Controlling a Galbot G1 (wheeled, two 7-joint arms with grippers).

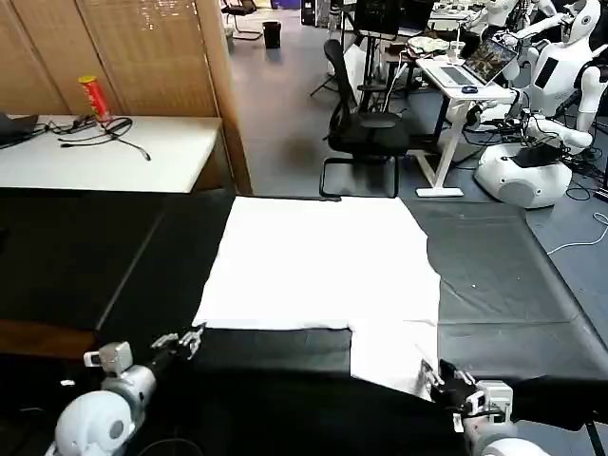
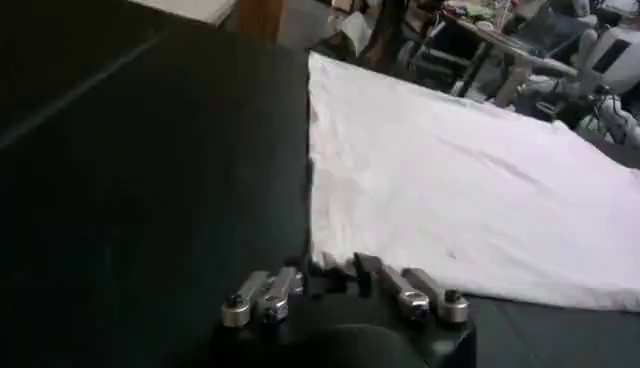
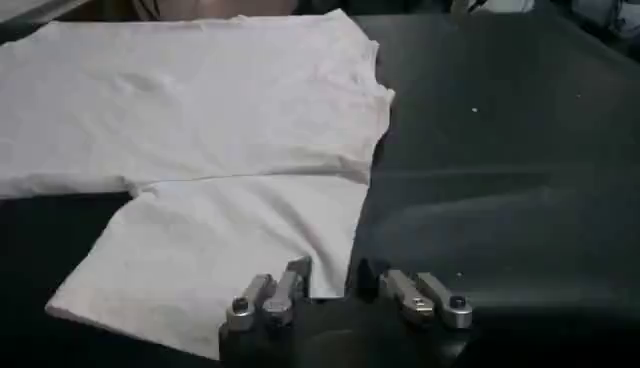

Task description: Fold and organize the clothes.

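Your right gripper [image 1: 429, 371], jaws apart, sits at the white T-shirt's [image 1: 323, 266] lower-right sleeve; left gripper [image 1: 193, 337], also apart, at its lower-left corner.

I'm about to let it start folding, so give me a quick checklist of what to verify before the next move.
1. White cotton short-sleeved T-shirt lies spread flat on the black table covering: ok.
2. Left end effector open, empty, at the shirt's near left corner: ok.
3. Right end effector open, empty, at the edge of the near sleeve: ok.
4. Nothing else lies on the shirt: ok.
5. Shirt edges free of the table's edges: far hem reaches the table's far edge, not ok.
6. Whether the printed side faces up: cannot tell.
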